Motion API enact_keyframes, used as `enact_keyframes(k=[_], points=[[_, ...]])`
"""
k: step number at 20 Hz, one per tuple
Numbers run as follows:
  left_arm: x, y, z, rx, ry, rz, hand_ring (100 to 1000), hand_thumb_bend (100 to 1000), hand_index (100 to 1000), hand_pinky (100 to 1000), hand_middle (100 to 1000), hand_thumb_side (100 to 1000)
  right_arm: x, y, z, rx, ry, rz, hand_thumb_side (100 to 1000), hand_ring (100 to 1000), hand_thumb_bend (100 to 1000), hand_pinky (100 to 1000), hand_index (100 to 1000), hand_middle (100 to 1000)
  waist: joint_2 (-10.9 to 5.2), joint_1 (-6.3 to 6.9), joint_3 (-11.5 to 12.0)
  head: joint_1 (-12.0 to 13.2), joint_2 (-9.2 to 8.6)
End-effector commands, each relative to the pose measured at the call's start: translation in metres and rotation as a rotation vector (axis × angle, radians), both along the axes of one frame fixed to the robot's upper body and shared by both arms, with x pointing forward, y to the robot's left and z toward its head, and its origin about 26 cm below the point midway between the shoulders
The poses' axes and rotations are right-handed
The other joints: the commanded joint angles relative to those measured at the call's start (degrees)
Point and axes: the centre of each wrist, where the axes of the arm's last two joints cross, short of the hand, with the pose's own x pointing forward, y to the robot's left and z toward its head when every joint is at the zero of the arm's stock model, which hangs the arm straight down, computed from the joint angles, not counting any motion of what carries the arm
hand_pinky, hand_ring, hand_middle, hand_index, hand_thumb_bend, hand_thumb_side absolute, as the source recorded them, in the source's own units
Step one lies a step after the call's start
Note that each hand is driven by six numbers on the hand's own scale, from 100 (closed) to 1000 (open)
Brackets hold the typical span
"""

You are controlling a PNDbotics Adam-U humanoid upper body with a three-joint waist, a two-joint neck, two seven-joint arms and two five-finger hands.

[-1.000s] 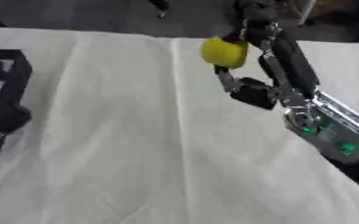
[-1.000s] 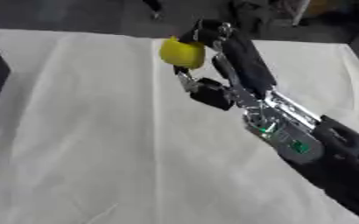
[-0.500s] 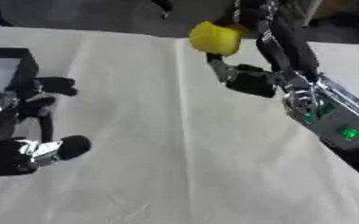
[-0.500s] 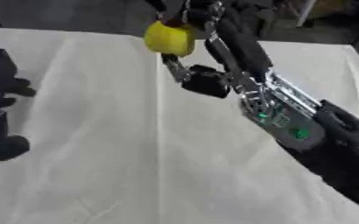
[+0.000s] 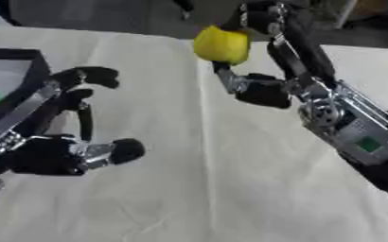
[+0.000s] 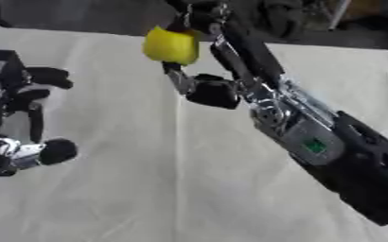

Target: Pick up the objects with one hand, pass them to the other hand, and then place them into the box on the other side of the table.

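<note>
My right hand (image 5: 268, 71) has its fingers and thumb curled round the rounded yellow, lemon-like object (image 5: 222, 45), holding it in the air above the far part of the table. My left hand (image 5: 61, 127) is up on the left side with its fingers spread and relaxed, grasping nothing, palm turned roughly toward the centre. The two hands are well apart, so I judge the handover has not begun.

Beyond the left hand, at the left edge, sits the black box (image 5: 19, 71) with something green showing inside. Everything rests on the pale cream tablecloth (image 5: 197, 189), which is creased in places.

My worry is the transfer itself. The yellow object looks smooth and round, and only part of it is covered by the fingers. If I let go with the right before the left has closed round it, it could drop and roll off across the cloth. I also risk knocking the hands together if I close the distance carelessly.
</note>
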Motion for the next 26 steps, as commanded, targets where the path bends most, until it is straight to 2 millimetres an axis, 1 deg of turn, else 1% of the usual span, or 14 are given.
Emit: enact_keyframes(k=[1, 7, 12, 20, 26], points=[[-0.005, -0.008, 0.012, -0.035, -0.073, 0.029, 306, 830, 895, 1000, 796, 474, -0.004, 0.007, 0.005, -0.001, -0.011, 0.034, 100, 592, 100, 663, 513, 467, -1.19, 0.29, 0.12, 0.13, -0.56], [-0.009, -0.023, 0.026, -0.079, -0.118, 0.052, 301, 829, 881, 1000, 790, 477, -0.005, 0.020, 0.000, 0.014, 0.007, 0.096, 100, 587, 100, 662, 503, 457, -1.08, 0.02, 0.42, 0.69, -1.13], [-0.014, -0.035, 0.035, -0.071, -0.060, 0.040, 304, 834, 873, 1000, 789, 478, -0.006, 0.028, -0.001, 0.037, 0.017, 0.162, 100, 590, 100, 674, 500, 454, -0.94, -0.46, 0.33, 1.58, -1.68], [-0.019, -0.047, 0.036, -0.081, 0.033, 0.035, 309, 839, 873, 1000, 789, 470, -0.005, 0.035, 0.009, 0.073, -0.004, 0.301, 100, 591, 100, 677, 499, 454, -0.35, -0.79, 0.25, 2.24, -1.91], [-0.021, -0.052, 0.038, -0.092, 0.050, 0.070, 309, 845, 868, 1000, 788, 477, -0.005, 0.038, 0.012, 0.057, -0.052, 0.395, 100, 591, 100, 684, 500, 455, -0.02, -0.98, 0.18, 2.91, -2.20]])
